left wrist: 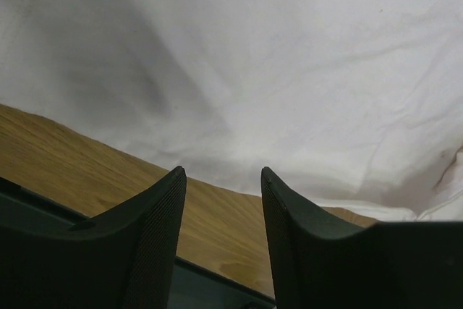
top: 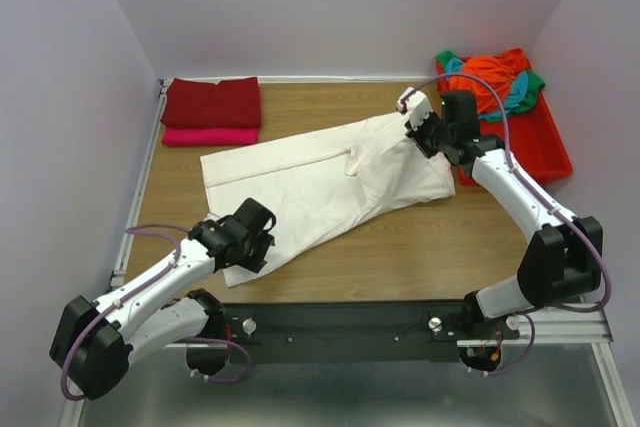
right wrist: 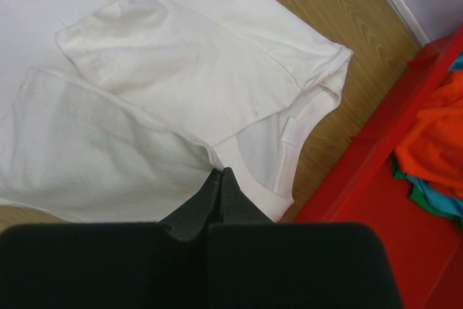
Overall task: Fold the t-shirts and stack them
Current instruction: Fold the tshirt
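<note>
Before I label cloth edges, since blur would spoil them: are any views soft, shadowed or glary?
Top external: even light, sharp, no glare on the cream-white t-shirt. Left wrist: soft grey shadow over the cloth's upper left, left gripper dark and close. Right wrist: crisp seams, right gripper featureless black.

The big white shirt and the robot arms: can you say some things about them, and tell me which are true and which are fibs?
1. The cream-white shirt lies on the wooden table. True.
2. The left jaws are squeezed shut. False: they stand open, gripping nothing.
3. The right jaws are shut. True.
4. The red tray is empty. False: it holds a heap of shirts, orange, teal and green.
5. A folded dark red shirt and pink shirt sit at the table's far left. True.
</note>
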`<action>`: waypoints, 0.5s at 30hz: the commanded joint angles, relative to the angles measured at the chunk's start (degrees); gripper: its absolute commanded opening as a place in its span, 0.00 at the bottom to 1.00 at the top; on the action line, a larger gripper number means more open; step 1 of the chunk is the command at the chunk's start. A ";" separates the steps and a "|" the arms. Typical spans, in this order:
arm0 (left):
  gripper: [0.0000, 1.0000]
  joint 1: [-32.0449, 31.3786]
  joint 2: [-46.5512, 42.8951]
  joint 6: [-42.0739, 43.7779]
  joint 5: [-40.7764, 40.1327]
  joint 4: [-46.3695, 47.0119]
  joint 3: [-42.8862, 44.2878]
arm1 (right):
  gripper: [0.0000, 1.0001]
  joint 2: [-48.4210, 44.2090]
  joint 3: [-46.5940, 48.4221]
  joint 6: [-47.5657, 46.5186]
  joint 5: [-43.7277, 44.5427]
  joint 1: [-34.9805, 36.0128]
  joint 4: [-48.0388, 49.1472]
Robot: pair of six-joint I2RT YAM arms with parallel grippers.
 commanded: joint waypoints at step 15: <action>0.55 0.38 0.41 6.56 -7.58 -2.73 8.91 | 0.01 8.23 8.56 -0.81 1.02 -0.37 0.91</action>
